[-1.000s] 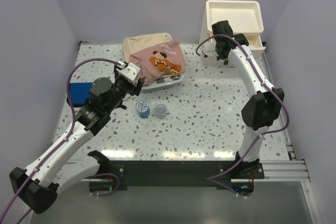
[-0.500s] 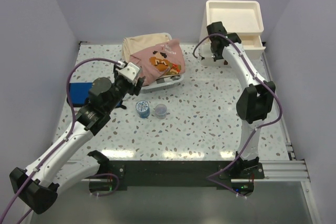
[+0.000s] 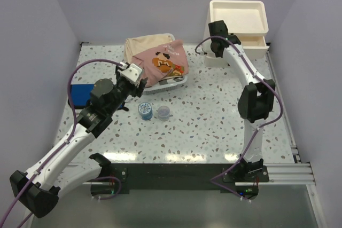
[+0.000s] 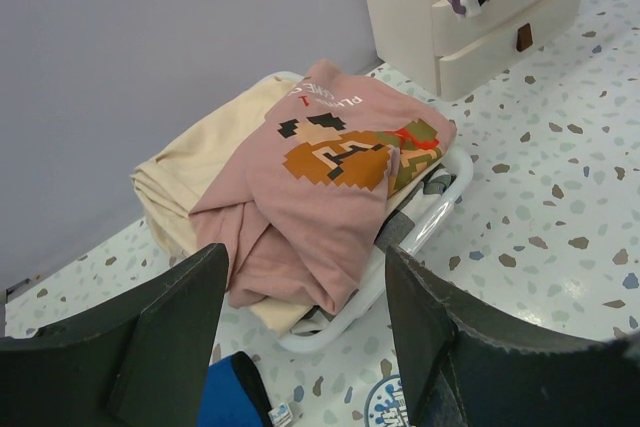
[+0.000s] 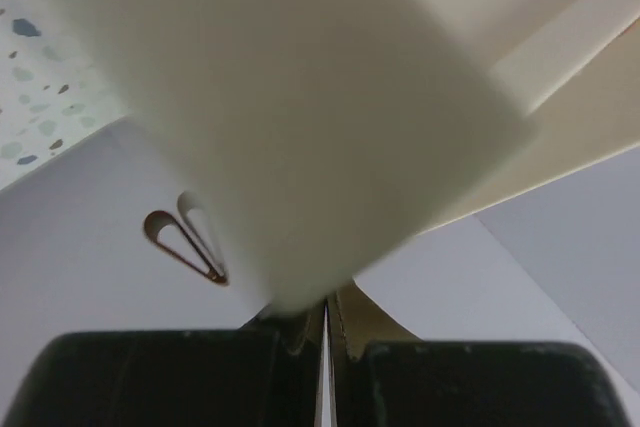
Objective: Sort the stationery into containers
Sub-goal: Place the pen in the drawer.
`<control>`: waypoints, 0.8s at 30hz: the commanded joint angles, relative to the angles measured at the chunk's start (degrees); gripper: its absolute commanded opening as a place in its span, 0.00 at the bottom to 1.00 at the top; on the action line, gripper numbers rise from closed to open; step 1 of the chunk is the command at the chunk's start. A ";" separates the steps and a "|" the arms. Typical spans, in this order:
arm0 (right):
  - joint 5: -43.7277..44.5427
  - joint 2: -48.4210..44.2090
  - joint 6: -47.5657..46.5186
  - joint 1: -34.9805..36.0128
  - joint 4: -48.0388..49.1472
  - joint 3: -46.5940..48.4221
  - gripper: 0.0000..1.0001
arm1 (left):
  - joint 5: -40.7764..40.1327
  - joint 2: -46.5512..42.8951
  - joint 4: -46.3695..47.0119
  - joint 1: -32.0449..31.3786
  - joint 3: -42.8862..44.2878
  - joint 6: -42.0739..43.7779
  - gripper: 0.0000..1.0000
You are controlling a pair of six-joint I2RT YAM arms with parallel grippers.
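Working a drawer of the drawer unit (image 3: 251,41), right gripper (image 5: 327,325) pressed together, left gripper (image 4: 305,347) apart; next, probably fetching the tape roll (image 3: 144,110).

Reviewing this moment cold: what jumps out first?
The pink shirt with a pixel print, heaped on beige clothes in the basket at back centre. At the back right, the right gripper is shut, close against the cream drawer unit. The left gripper hangs open near the blue tape roll.
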 commanded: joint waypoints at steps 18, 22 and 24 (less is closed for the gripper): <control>-6.09 -14.46 38.45 10.29 3.46 0.79 0.00 | -1.24 1.97 1.35 1.56 2.22 -1.48 0.68; -14.34 -17.45 57.69 8.02 1.63 -4.63 0.00 | -0.89 4.17 2.23 1.56 3.28 -2.53 0.68; -19.10 -21.31 64.31 6.08 3.02 -10.08 0.00 | -0.62 5.22 2.23 1.56 3.45 -3.15 0.68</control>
